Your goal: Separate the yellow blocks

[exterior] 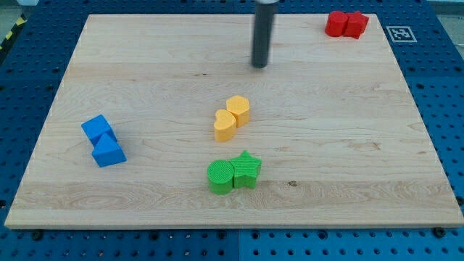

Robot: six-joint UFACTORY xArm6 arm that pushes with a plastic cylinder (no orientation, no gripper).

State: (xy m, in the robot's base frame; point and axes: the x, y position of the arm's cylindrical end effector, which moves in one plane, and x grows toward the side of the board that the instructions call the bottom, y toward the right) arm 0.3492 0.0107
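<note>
My tip point(260, 65) rests on the far part of the wooden bench point(362, 145), a little right of centre, with bare wood all round it. I carry no hand to spread or press together, only the straight dark rod, so there is nothing of that kind to tell.

The two yellow blocks sit near the middle of the bench, nearer than my tip and slightly to its left, well apart from it. The yellow hexagonal block point(238, 109) lies farther and to the right; the yellow heart-shaped block point(225, 125) lies nearer and to the left. They are touching, side against side.

Nearer still, close to the near edge, the green cylinder point(220, 177) and the green star point(246, 169) stand pressed together, the cylinder on the left. A strip of bare wood separates them from the yellow pair.

On the left, close to the left edge, the two blue blocks touch: a blue cube point(97, 130) farther back, and another blue block point(109, 153) nearer. In the far right corner, two red blocks point(346, 24) sit together almost at the far edge; their shapes are hard to make out.

Open wood stretches to the right of the yellow blocks as far as the right edge, and to their left up to the blue pair.
</note>
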